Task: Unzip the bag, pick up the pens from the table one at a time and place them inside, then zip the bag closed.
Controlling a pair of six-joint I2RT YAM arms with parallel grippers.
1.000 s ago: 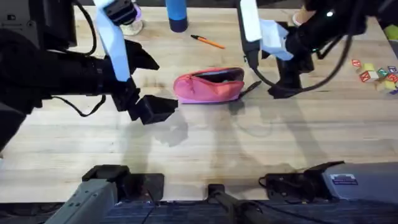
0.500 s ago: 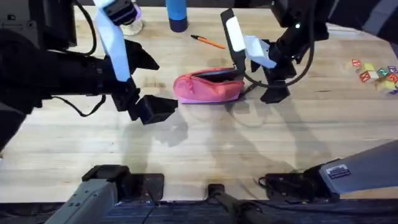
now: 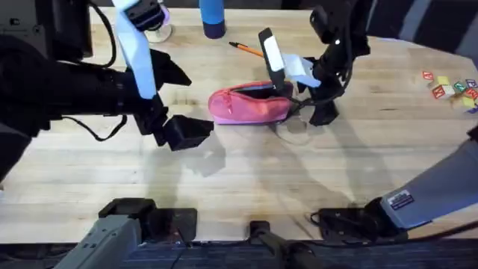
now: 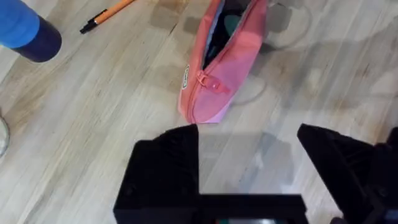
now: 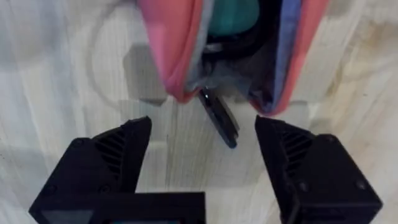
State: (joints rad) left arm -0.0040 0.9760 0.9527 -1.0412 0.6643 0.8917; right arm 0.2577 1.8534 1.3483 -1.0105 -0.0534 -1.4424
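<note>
The bag (image 3: 250, 104) lies unzipped mid-table, soft and floppy. Your right gripper (image 5: 205, 165) gapes at a black pen by the bag; left gripper (image 4: 249, 165) idles spread. Pinch that pen squarely.

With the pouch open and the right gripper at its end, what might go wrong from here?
1. The right gripper is open around a black pen at the end of the bag; zipping up right after this pen would leave the orange pen on the table, outside the bag.
2. The left gripper is open and apart from the bag, so nothing holds the soft pouch; a tug on the pen may drag it along.
</note>
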